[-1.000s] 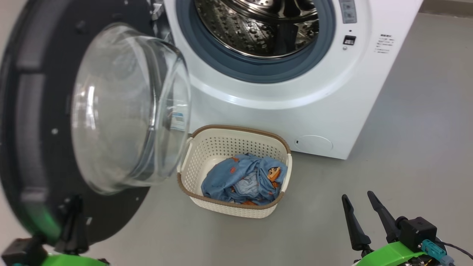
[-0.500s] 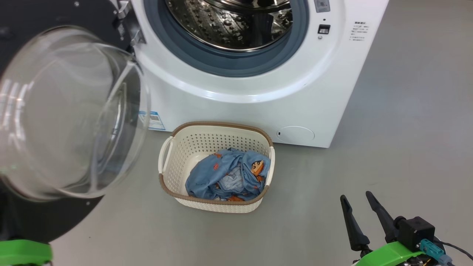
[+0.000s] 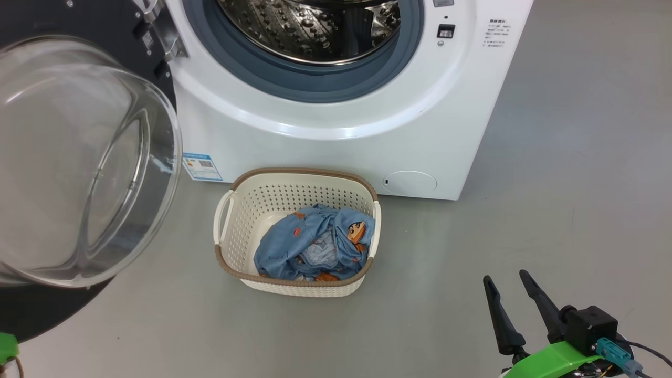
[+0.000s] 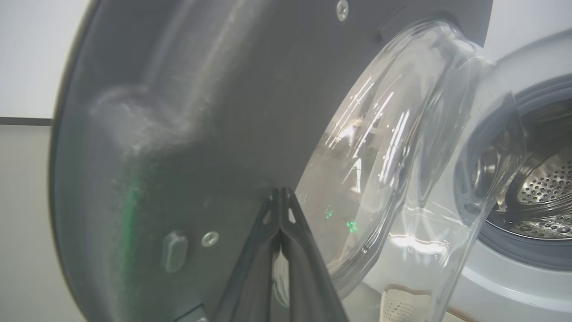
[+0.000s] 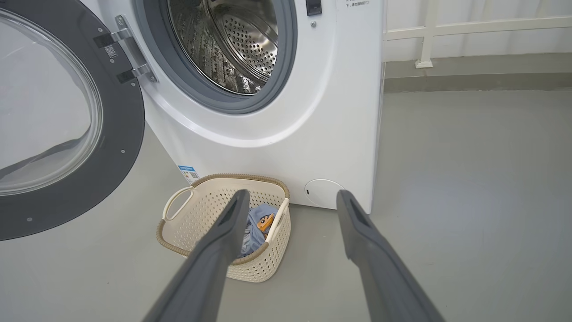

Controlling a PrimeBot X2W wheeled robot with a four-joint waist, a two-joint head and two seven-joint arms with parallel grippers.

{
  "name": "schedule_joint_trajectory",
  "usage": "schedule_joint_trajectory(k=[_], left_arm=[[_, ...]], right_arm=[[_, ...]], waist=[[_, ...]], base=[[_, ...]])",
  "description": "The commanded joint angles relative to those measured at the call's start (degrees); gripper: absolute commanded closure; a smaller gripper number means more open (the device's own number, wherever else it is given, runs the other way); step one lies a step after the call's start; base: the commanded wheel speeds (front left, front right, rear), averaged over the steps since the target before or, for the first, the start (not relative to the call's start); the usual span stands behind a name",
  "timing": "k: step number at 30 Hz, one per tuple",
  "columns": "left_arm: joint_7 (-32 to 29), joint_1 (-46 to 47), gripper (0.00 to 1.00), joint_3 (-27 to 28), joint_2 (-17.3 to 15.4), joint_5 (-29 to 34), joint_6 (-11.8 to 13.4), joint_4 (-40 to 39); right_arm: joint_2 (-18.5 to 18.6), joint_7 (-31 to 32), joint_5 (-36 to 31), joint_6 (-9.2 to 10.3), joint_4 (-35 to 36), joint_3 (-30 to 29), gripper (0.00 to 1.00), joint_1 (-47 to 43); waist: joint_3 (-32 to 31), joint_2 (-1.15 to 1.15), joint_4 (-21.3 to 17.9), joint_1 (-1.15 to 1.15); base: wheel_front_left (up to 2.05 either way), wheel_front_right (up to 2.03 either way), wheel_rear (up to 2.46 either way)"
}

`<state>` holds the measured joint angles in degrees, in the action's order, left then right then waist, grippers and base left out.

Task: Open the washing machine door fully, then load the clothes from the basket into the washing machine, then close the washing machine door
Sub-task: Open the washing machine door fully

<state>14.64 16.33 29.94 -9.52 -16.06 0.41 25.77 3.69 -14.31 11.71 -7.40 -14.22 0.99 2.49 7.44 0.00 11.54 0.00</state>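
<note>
At the left, the washing machine door [image 3: 79, 157] is swung open, with the left hand [image 4: 281, 191] pinched shut and empty beside its dark rim. The clothes [image 3: 315, 244] are kept in the basket [image 3: 294, 172] before the washing machine [image 3: 325, 147]. At the near right, the right hand [image 3: 504, 276] is spread wide, empty.

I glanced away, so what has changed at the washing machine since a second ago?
The washing machine door has swung wider, away from the washing machine, with the shut left hand at its inner face. The head view itself shifted too. Nothing was taken hold of or let go. The basket, the clothes and the open right hand stayed as they were.
</note>
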Motion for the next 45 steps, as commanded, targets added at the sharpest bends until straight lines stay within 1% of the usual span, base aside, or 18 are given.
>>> schedule_joint_trajectory(k=[1,8,11,14,18,23,28,30,31,35,40,41,45], left_arm=[[0.4,2.3,1.0,2.2,-3.1,0.7,-0.1,-0.9],[0.4,2.6,1.0,3.4,-1.6,2.6,-0.8,-1.8],[0.4,2.5,1.0,3.8,-1.1,3.4,-1.6,-2.8],[0.4,2.0,1.0,3.9,0.2,4.3,-2.5,-4.9],[0.4,0.4,1.0,3.6,2.8,5.6,-3.7,-8.7],[0.4,-2.1,1.0,1.6,5.4,6.7,-5.0,-13.4],[0.4,-4.9,1.0,-1.7,6.4,6.9,-5.7,-17.6],[0.4,-6.1,0.3,-3.6,6.5,6.9,-6.0,-18.9],[0.4,-6.6,0.0,-4.4,6.6,6.9,-6.0,-19.4],[0.4,-8.8,0.0,-8.8,6.6,5.3,-5.2,-20.8],[0.4,-11.7,0.0,-14.2,6.6,4.2,-4.1,-21.9],[0.4,-11.7,0.0,-14.2,6.6,4.2,-4.1,-21.9],[0.4,-13.4,0.0,-18.0,6.6,3.2,-3.3,-22.9]], right_arm=[[0.4,-0.7,0.7,-0.09,1.3,1.5,0.0,1.9],[0.3,-0.7,0.6,-0.09,1.3,1.3,0.0,2.1],[0.2,-0.7,0.6,-0.09,1.3,1.2,0.0,2.1],[0.2,-0.7,0.7,-0.09,1.3,1.1,0.0,2.2],[0.1,-0.7,0.8,-0.09,1.3,0.9,0.0,2.1],[0.0,-0.7,0.9,-0.09,1.2,0.7,0.0,2.0],[-0.1,-0.7,1.0,-0.09,1.2,0.8,0.0,2.0],[-0.1,-0.7,1.0,-0.09,1.3,0.8,0.0,2.0],[-0.1,-0.7,1.0,-0.09,1.3,0.8,0.0,1.9],[-0.1,-0.7,1.0,-0.09,1.3,1.0,0.0,1.9],[-0.2,-0.7,1.0,-0.09,1.5,1.1,0.0,1.8],[-0.2,-0.7,1.0,-0.09,1.5,1.1,0.0,1.8],[-0.2,-0.7,1.0,-0.09,1.8,0.9,0.0,1.4]], waist=[[0.1,0.0,-0.1,0.0],[0.3,0.0,-0.2,0.0],[0.3,0.0,-0.1,0.0],[0.2,0.0,0.0,0.0],[0.1,0.0,0.2,0.0],[-0.2,0.0,0.4,0.0],[-0.5,0.0,0.3,0.0],[-0.6,0.0,0.2,0.0],[-0.7,0.0,0.1,0.0],[-1.2,0.0,-0.4,0.0],[-1.9,0.0,-1.9,0.0],[-1.9,0.0,-1.9,0.0],[-2.4,0.0,-3.5,0.0]], base=[[0.0,0.0,0.0],[0.0,0.0,0.0],[0.0,0.0,0.0],[0.0,0.0,0.0],[0.0,0.0,0.0],[0.0,0.0,0.0],[0.0,0.0,0.0],[0.0,0.0,0.0],[0.0,0.0,0.0],[0.0,0.0,0.0],[0.0,0.0,0.0],[0.0,0.0,0.0],[0.0,0.0,0.0]])
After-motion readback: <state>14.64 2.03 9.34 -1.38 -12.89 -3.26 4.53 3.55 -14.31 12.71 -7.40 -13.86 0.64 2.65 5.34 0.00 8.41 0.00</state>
